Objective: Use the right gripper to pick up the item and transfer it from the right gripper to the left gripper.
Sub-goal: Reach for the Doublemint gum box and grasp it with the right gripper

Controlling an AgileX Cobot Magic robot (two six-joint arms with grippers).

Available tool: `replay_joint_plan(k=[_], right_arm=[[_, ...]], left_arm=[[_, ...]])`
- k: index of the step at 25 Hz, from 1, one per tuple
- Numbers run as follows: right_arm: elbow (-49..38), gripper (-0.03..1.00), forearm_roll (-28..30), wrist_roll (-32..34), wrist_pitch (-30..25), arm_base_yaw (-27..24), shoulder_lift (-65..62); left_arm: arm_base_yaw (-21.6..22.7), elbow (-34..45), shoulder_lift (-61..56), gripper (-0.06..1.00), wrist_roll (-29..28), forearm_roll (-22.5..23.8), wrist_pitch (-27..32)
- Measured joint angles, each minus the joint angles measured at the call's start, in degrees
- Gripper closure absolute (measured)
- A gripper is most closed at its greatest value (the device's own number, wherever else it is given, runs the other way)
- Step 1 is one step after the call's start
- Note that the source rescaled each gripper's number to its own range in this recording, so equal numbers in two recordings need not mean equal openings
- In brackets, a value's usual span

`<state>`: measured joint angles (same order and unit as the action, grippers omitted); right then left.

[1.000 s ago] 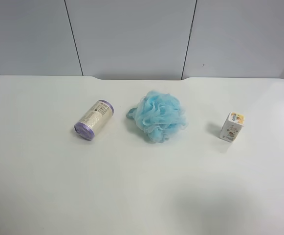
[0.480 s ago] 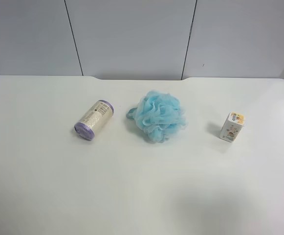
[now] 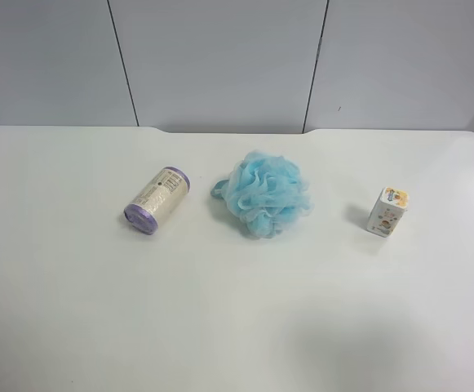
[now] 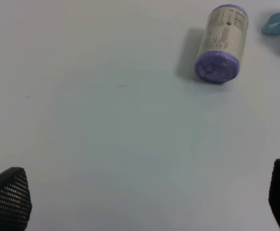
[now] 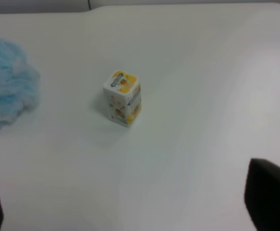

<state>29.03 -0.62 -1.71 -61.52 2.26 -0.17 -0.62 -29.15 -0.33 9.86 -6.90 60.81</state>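
Observation:
The item, a small white box with cartoon print and a yellow-orange top (image 3: 387, 211), stands upright on the white table at the exterior high view's right. It also shows in the right wrist view (image 5: 122, 97). My right gripper (image 5: 130, 204) is open and empty, its black fingertips (image 5: 270, 196) spread wide, well short of the box. My left gripper (image 4: 144, 197) is open and empty over bare table, its fingertips (image 4: 8, 198) wide apart. Neither arm shows in the exterior high view.
A fluffy blue mesh pouf (image 3: 265, 193) sits mid-table and shows in the right wrist view (image 5: 6, 82). A cream roll with purple ends (image 3: 157, 200) lies beyond the left gripper (image 4: 221, 44). A grey panelled wall (image 3: 220, 61) stands behind the table.

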Motion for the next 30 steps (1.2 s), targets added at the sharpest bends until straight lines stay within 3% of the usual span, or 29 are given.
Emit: replay_joint_plan(k=[8,20,30], right_arm=[[2.1,-0.02,0.0,3.1,-0.8,0.0,3.1],[18.6,-0.02,0.6,9.5,-6.3,0.0,35.0],[26.7,-0.02,1.3,17.3,-7.5,0.0,58.3]], left_arm=[[0.0,0.0,0.0,-0.06,0.0,0.0,0.0],[0.0,0.0,0.0,-0.06,0.0,0.0,0.0],[0.0,0.0,0.0,-0.06,0.0,0.0,0.0]])
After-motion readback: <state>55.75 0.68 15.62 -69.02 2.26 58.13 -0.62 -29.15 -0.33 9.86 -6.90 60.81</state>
